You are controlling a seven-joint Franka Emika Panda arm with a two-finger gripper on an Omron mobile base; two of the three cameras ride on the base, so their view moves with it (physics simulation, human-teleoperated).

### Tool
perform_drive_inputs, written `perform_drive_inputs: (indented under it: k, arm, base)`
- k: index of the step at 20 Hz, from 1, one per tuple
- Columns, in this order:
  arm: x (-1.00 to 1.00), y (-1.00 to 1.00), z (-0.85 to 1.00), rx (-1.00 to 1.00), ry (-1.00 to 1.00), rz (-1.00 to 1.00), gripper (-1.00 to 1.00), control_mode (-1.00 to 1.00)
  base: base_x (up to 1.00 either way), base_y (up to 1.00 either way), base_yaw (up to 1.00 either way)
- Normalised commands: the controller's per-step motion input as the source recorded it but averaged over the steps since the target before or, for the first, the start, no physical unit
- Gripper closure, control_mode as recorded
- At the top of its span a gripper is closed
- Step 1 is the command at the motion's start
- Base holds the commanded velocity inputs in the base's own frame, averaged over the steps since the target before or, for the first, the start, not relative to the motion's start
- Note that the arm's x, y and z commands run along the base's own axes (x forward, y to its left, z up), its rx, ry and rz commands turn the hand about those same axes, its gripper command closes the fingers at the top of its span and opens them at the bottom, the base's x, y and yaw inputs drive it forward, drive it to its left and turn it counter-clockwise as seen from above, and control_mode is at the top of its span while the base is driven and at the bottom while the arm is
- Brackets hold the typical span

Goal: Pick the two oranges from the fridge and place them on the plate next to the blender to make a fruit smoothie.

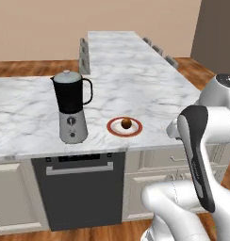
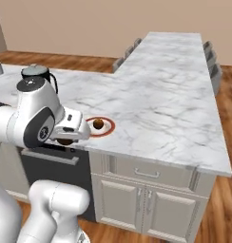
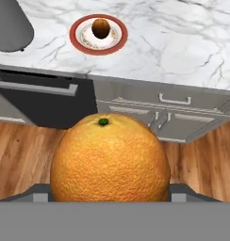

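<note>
My gripper (image 3: 110, 190) is shut on an orange (image 3: 110, 160), which looms large in the hand view with its green stem end up. It hangs in front of the counter edge, over the wooden floor, short of the plate. The same held orange (image 2: 65, 141) peeks out under the hand in the right base view. A small brown round object (image 1: 127, 123) (image 3: 101, 28) lies on the red-rimmed plate (image 1: 112, 128) (image 3: 74, 33), just right of the blender (image 1: 72, 106). The fridge is out of view.
The plate sits near the front edge of a marble counter (image 1: 135, 75). Below it are a black dishwasher (image 1: 79, 188) and pale cabinet drawers (image 2: 146, 173). Grey chair backs (image 1: 84, 54) stand along the counter's far side.
</note>
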Motion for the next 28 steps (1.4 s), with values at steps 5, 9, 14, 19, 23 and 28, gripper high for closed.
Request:
perform_drive_inputs:
  k: [5, 9, 14, 19, 23, 28]
  arm:
    - [0.0, 0.0, 0.0, 0.0, 0.0, 0.0, 1.0, 1.0]
    - [0.0, 0.0, 0.0, 0.0, 0.0, 0.0, 1.0, 1.0]
    - [0.0, 0.0, 0.0, 0.0, 0.0, 0.0, 1.0, 1.0]
    - [0.13, 0.0, -0.09, 0.0, 0.03, 0.0, 1.0, -1.0]
    - [0.99, -0.28, -0.96, 0.0, 0.37, 0.0, 1.0, -1.0]
    - [1.0, -0.17, -0.97, 0.0, 0.26, 0.0, 1.0, -1.0]
  base:
    - [0.34, 0.24, -0.07]
    - [0.57, 0.45, -0.02]
    - [0.74, 0.38, 0.0]
    - [0.43, 0.02, 0.0]
    - [0.0, 0.0, 0.0]
    - [0.0, 0.0, 0.0]
